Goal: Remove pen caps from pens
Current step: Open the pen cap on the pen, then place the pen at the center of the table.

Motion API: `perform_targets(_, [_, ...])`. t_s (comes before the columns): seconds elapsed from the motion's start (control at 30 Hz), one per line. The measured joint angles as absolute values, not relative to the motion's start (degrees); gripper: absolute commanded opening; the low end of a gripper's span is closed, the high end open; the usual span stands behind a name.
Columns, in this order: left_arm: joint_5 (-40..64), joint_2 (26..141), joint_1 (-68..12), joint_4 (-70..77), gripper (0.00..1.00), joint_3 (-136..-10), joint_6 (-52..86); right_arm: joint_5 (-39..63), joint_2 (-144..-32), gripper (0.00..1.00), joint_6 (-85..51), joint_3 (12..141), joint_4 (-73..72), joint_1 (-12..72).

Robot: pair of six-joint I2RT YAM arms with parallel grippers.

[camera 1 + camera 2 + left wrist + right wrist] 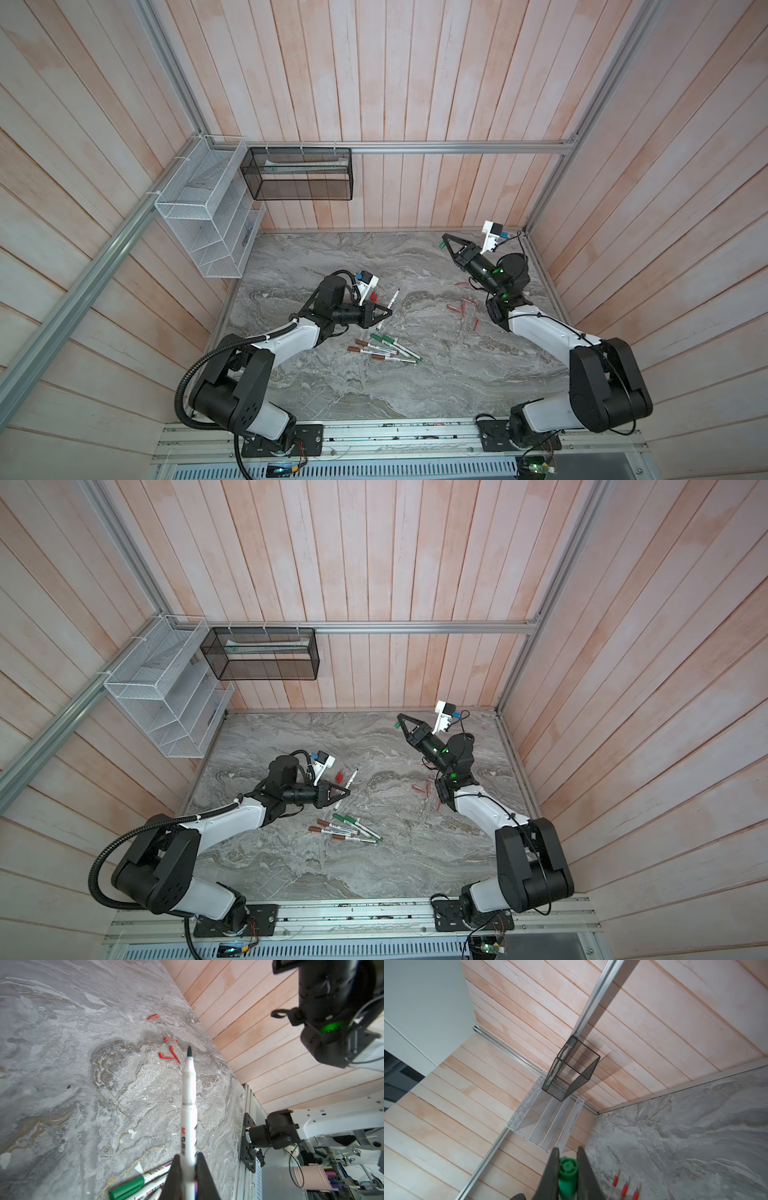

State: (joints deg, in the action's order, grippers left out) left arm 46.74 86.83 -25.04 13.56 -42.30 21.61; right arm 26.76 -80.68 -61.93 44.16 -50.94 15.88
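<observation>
Mid-frame in a top view: left jaws clenched on uncapped pen (393, 299); upper right, right jaws grasping green cap (441, 245) (separated). Next: drop cap, fetch capped pen (384, 338).

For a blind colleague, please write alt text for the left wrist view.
The left gripper is shut on a white marker whose dark tip is bare, held above a grey marble table. Four loose red caps lie farther away on it, and a green-capped marker lies near the gripper.
</observation>
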Motion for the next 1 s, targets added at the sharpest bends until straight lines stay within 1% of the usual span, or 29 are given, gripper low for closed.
perform_targets(0.23, [40.84,92.75,-25.96,11.20,0.00,-47.18,25.23,25.26,-72.36,0.00,-51.27,41.71,-28.40,14.90])
perform_targets(0.43, [36.27,100.66,-28.62,6.28,0.00,-53.65,27.42,23.31,-72.18,0.00,-44.64,40.10,-15.84,14.48])
perform_targets(0.6, [32.47,105.14,-29.91,1.30,0.00,-57.32,28.18,23.46,-77.03,0.00,-41.85,39.03,-11.90,14.33])
perform_targets(0.87, [24.69,106.34,-30.02,-3.05,0.00,-58.37,28.12,24.34,-87.26,0.00,-39.79,38.46,-11.97,14.63])
perform_targets(1.0, [21.96,107.94,-30.02,-4.56,0.08,-59.42,28.10,24.34,-93.45,0.00,-38.74,41.08,-11.77,15.59])
